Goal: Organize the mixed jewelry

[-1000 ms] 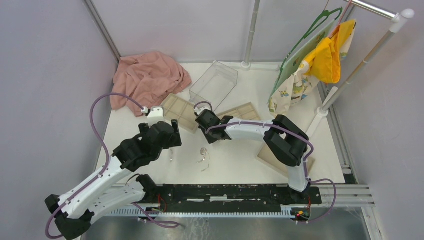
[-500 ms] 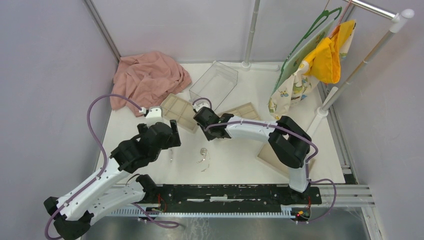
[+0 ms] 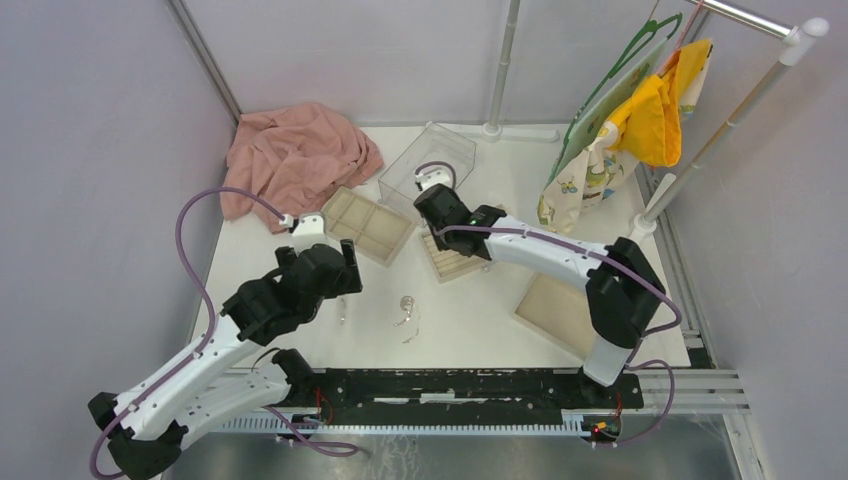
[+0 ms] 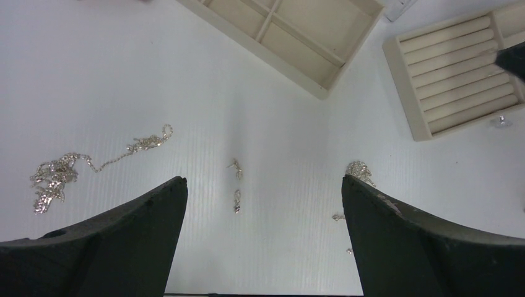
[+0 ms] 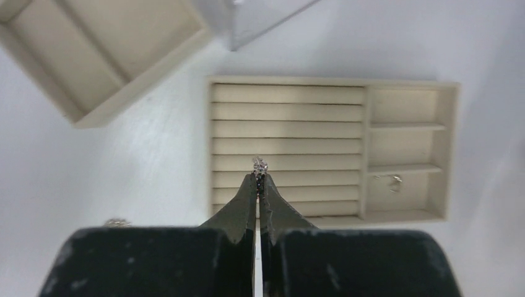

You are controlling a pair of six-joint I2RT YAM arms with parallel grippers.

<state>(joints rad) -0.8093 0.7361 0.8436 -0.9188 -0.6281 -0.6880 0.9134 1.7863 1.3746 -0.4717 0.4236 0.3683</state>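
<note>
Pinches a tiny silver piece (image 5: 259, 164) at the very tips of the right gripper (image 5: 259, 180), jaws pressed fully together, above the ring tray (image 5: 285, 94) and over one of its lower padded rows. Cannot tell that piece's shape or which way it points; too small. Shows another small silver bit (image 5: 394, 180) lying in the lowest of the tray's three side compartments as the right wrist view has it, long axis roughly level across that view. Hangs the left gripper (image 4: 261, 184) with jaws spread wide and nothing between them, above loose jewelry on the white table (image 4: 124, 74). Finds there a thin chain (image 4: 59, 175) off to the left, bunched at its lower-left end and trailing up to the right, so lying on a slant in the left wrist view. Finds near the middle an earring-like bit (image 4: 235, 166) and, just below it, a second bit (image 4: 237, 201) lying lengthwise up and down the view. Finds a shiny clump (image 4: 359, 168) just beside the right-hand finger. Places a divided beige tray (image 4: 297, 31) beyond the scatter, set at an angle.
</note>
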